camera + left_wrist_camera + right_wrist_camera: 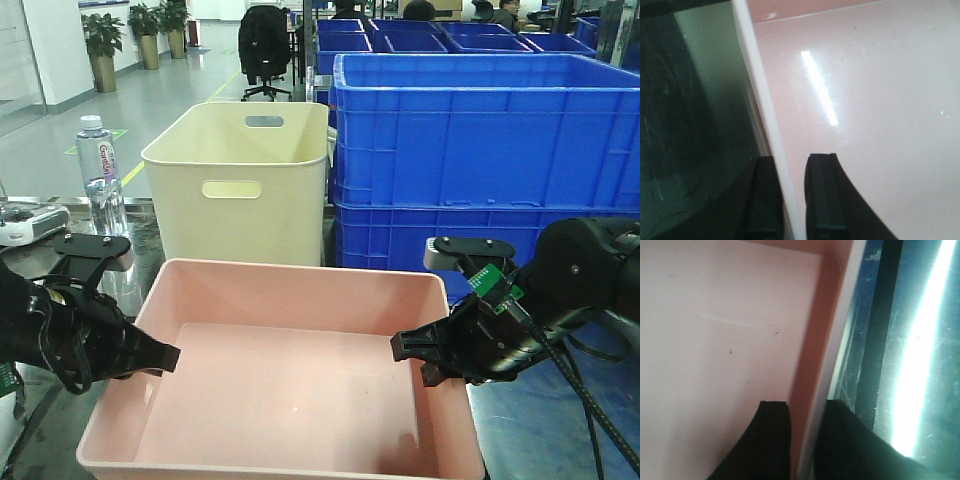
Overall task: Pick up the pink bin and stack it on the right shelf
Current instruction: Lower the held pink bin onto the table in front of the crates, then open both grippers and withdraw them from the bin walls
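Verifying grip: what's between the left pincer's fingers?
The left wall of the pink bin, one finger of the left pincer each side; left wrist view.

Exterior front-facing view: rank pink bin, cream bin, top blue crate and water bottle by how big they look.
1. pink bin: looks largest, but is nearest the camera.
2. top blue crate: farther back and cut by the frame edge, so its rank against the pink bin is unsure.
3. cream bin.
4. water bottle.
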Tool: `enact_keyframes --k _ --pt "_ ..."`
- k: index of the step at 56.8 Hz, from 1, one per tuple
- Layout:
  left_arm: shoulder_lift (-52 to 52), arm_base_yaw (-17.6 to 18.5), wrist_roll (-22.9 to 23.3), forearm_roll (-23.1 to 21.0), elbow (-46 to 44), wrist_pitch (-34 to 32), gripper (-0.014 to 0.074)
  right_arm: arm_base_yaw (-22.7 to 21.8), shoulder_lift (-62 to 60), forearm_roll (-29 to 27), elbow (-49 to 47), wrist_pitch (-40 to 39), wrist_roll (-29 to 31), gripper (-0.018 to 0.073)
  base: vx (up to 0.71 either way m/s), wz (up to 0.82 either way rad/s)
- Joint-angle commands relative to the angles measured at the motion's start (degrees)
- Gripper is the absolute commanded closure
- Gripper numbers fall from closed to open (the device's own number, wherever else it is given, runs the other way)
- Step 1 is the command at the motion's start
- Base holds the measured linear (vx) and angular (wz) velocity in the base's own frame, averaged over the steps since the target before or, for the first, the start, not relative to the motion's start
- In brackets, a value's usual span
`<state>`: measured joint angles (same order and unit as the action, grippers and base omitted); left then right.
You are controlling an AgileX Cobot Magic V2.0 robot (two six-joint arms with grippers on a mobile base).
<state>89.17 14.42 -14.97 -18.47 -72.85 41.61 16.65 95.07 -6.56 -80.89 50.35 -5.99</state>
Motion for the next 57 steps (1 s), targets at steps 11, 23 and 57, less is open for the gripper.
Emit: enact_keyframes --k 11,23,57 --pt "-2.8 0.3 -1.4 -3.2 -1.8 -3.4 0.0248 -0.1 -3.0 -1.3 -1.9 -4.4 1.1 0.0074 0.0 0.0" --pt "-3.7 0.3 -1.4 -3.0 -1.8 -3.4 0.0207 -0.1 -5.3 -0.5 -1.9 -4.3 1.1 0.0042 0.0 0.0" --pt "-35.5 0.3 -10.9 -2.8 8.0 -9.2 0.0606 -0.1 -38.8 4.7 16.8 -21.6 7.5 0.0571 0.0 0.0"
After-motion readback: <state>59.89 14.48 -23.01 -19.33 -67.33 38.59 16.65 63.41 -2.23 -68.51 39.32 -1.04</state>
